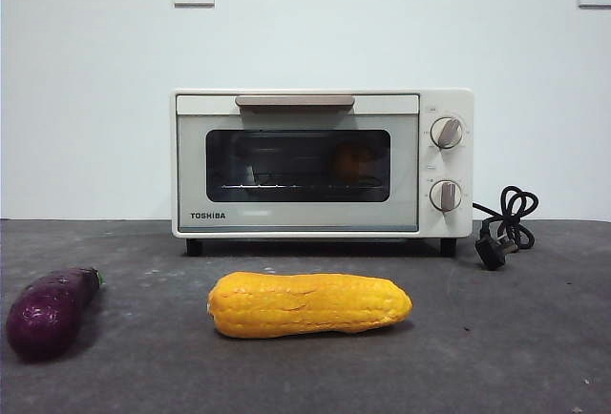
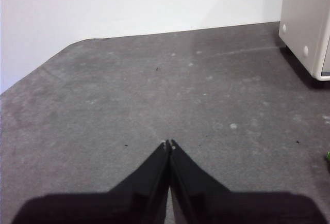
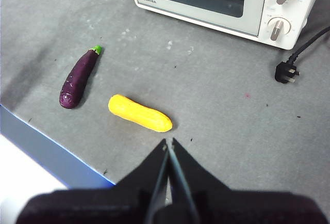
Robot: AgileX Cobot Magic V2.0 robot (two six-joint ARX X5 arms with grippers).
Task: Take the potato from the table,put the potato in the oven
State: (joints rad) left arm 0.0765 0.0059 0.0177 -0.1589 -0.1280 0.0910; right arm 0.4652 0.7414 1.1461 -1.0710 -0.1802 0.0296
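With both the left gripper (image 2: 168, 142) and right gripper (image 3: 168, 141) pinched closed on nothing, the potato (image 1: 351, 161) seems to sit behind the oven (image 1: 322, 163) glass already, so a reach might grab the corn (image 1: 310, 304) instead.

Low front camera facing the oven (image 1: 323, 164) closely, right wrist camera high above it, left wrist camera low beside it.
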